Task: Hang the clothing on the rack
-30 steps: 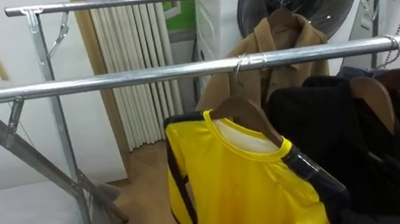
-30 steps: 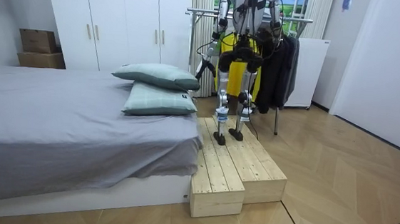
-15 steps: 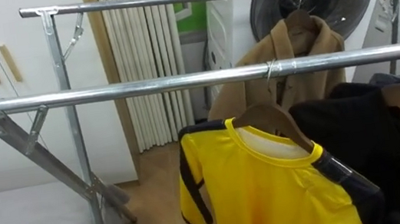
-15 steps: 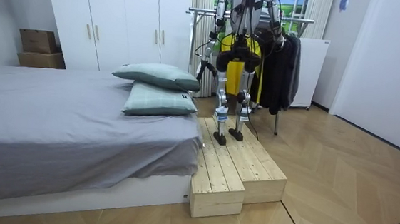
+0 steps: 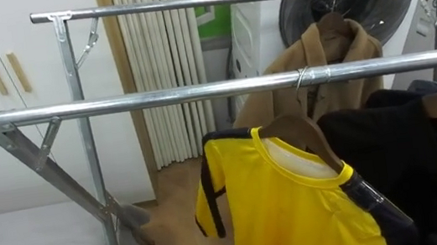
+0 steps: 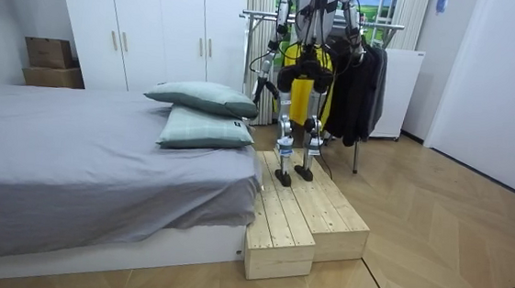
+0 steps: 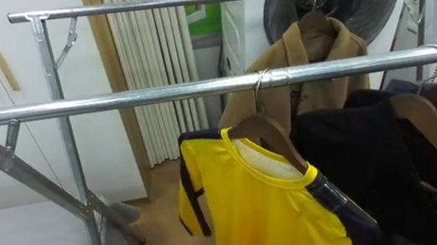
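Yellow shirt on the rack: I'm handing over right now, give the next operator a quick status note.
Hands: left hand and right hand at the rack in the room view, left open, right state unclear.
Things: yellow shirt on a wooden hanger, hooked on the near rail beside dark clothes; tan coat on the far rail.
Done: shirt hung.
Left: check for further clothes.

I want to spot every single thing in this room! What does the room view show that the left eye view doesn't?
Room view: two grey-green pillows, the pale wooden plank steps under the robot, and brown cardboard boxes. Left eye view: a tan coat hanging farther back and the brown wooden hanger inside the shirt. Both: the yellow shirt, black clothes and the silver metal rack.
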Robot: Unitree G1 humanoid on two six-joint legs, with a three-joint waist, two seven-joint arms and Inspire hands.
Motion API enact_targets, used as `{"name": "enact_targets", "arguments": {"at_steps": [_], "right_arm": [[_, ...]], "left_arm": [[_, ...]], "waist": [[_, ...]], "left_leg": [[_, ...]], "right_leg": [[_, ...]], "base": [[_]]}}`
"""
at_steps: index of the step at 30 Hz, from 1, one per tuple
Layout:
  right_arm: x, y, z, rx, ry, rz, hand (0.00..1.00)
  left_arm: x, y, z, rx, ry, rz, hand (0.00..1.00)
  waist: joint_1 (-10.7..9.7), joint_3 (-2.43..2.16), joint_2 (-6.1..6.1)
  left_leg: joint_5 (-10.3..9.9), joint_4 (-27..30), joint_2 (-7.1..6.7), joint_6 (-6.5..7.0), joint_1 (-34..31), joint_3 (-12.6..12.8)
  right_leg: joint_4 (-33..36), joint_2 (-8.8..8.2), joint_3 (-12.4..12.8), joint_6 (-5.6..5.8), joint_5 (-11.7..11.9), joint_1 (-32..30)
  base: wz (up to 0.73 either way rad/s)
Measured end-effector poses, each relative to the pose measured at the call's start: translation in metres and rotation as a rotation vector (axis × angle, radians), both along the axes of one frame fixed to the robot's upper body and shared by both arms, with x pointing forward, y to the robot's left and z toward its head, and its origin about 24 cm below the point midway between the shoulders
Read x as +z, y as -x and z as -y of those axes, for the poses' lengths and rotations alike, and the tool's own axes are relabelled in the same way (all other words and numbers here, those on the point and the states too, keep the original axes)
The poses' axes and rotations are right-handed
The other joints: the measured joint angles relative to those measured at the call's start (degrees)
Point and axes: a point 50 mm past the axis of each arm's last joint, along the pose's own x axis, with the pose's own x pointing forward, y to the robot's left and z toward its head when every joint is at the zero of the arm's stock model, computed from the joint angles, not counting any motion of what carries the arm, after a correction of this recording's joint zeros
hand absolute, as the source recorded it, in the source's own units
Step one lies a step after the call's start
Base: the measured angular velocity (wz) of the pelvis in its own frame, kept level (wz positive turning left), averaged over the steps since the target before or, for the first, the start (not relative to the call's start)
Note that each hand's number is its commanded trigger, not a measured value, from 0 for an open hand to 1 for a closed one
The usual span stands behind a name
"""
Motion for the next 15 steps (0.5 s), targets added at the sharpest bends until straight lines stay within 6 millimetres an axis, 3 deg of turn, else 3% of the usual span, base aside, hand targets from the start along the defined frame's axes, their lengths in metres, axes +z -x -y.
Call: {"name": "enact_targets", "arguments": {"at_steps": [15], "right_arm": [[-0.0004,0.0007,0.0010,-0.062,0.094,-0.048,0.00]], "left_arm": [[-0.0007,-0.0069,0.0031,-0.078,-0.012,-0.036,0.00]], "waist": [[0.66,0.04,0.05]], "left_leg": [[0.00,0.00,0.11,0.00,0.00,0.05]], "right_leg": [[0.00,-0.02,-0.67,-0.02,-0.02,0.19]], "base": [[0.02]]}}
